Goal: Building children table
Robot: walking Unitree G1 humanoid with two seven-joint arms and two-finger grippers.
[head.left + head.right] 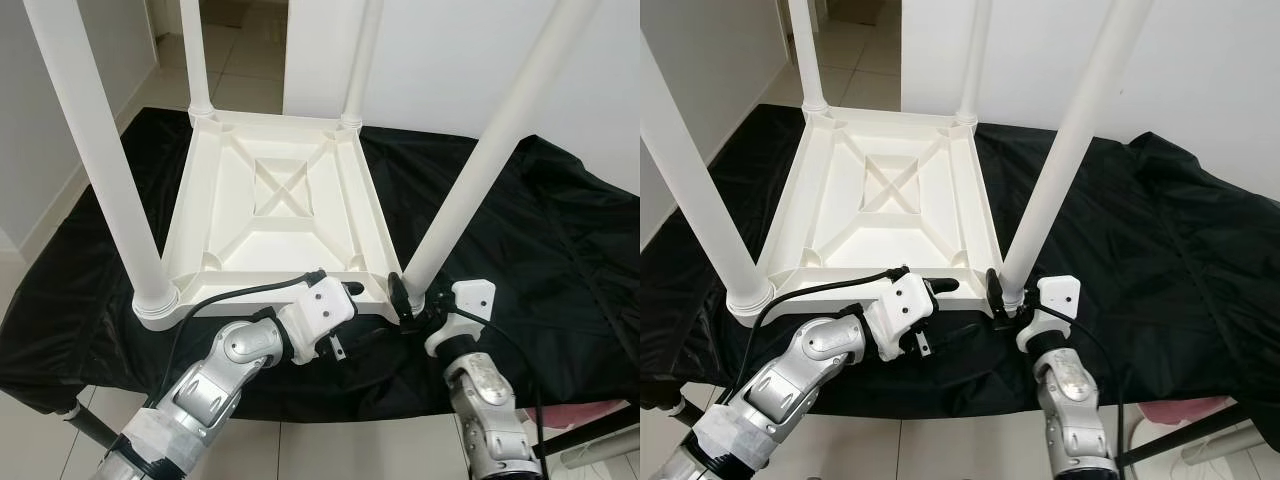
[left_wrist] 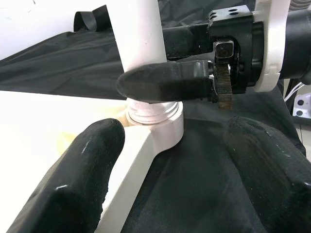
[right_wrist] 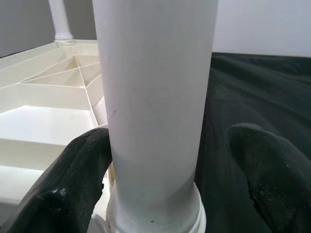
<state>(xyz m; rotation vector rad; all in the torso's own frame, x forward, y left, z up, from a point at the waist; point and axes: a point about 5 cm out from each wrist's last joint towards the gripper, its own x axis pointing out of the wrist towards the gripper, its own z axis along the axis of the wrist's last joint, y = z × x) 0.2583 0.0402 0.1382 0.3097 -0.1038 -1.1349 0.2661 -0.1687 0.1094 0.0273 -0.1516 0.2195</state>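
A white children's table (image 1: 215,215) lies upside down on a black cloth (image 1: 560,250), with its legs pointing up. The near right leg (image 1: 480,150) stands in its corner socket (image 2: 158,124). My right gripper (image 1: 412,298) is open around the base of this leg (image 3: 155,97); one finger (image 3: 82,170) touches it and the other (image 3: 272,170) stands a little off. My left gripper (image 1: 352,315) is open at the table's near edge, close to the same corner, with one finger (image 2: 82,179) over the rim and nothing held.
The near left leg (image 1: 100,150) and two far legs (image 1: 195,50) rise high into view. The cloth's front edge drops to a tiled floor (image 1: 330,450). A white wall (image 1: 450,60) stands behind, and metal stand tubes (image 1: 600,445) are at the lower right.
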